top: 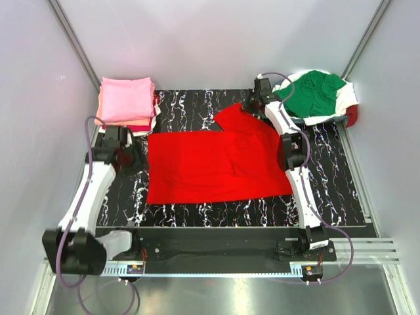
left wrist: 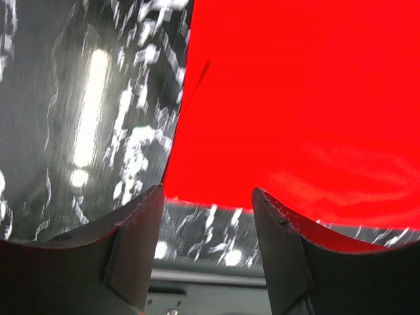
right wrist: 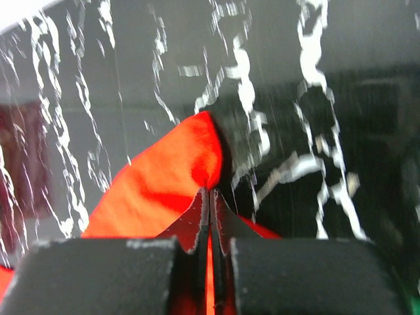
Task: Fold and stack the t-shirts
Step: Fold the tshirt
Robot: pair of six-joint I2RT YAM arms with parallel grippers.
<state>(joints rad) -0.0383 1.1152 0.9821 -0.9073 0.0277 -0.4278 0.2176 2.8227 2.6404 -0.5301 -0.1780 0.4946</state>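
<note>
A bright red t-shirt (top: 210, 164) lies spread on the black marbled mat (top: 328, 190). My right gripper (top: 251, 105) is shut on its far right corner, a pinched tip of red cloth (right wrist: 197, 157) lifted above the mat. My left gripper (top: 128, 155) is open and empty, just left of the shirt's left edge; that edge (left wrist: 295, 98) shows between and beyond its fingers (left wrist: 138, 236). A folded stack with a pink shirt (top: 125, 100) on top sits at the back left. A green shirt (top: 316, 93) lies crumpled on a white one (top: 346, 98) at the back right.
A dark red cloth (top: 352, 117) peeks from under the back-right pile. Grey walls close in the mat on three sides. The metal rail with the arm bases (top: 223, 249) runs along the near edge.
</note>
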